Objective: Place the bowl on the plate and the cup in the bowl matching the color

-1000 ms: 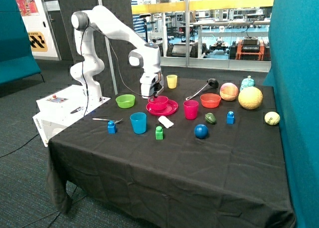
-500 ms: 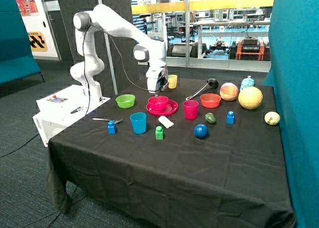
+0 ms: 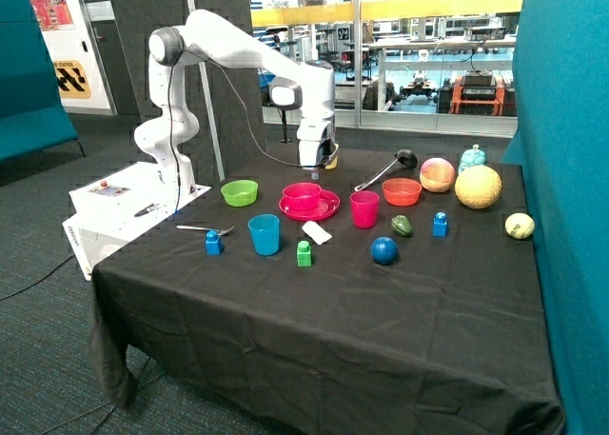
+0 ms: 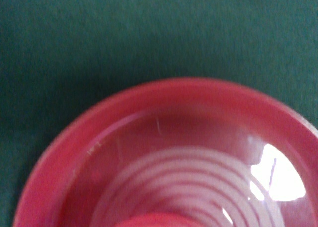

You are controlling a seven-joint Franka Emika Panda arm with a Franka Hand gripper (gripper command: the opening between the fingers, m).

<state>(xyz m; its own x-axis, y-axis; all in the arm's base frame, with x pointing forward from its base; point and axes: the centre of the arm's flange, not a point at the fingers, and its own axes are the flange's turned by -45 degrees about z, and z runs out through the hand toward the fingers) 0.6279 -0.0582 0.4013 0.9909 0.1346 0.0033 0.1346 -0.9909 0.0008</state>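
The pink bowl (image 3: pixel 302 196) sat on the pink plate (image 3: pixel 327 209), near the middle of the black-clothed table (image 3: pixel 324 302). The gripper (image 3: pixel 315 168) hung in the air above the plate's far edge, well clear of the bowl and holding nothing; whether its fingers were spread or pressed together could not be told. The pink cup (image 3: pixel 364 208) stood upright on the cloth just beside the plate, not in the bowl. The wrist view showed the plate's rim (image 4: pixel 74 137) and ringed face over the cloth, with the bowl's edge at the bottom.
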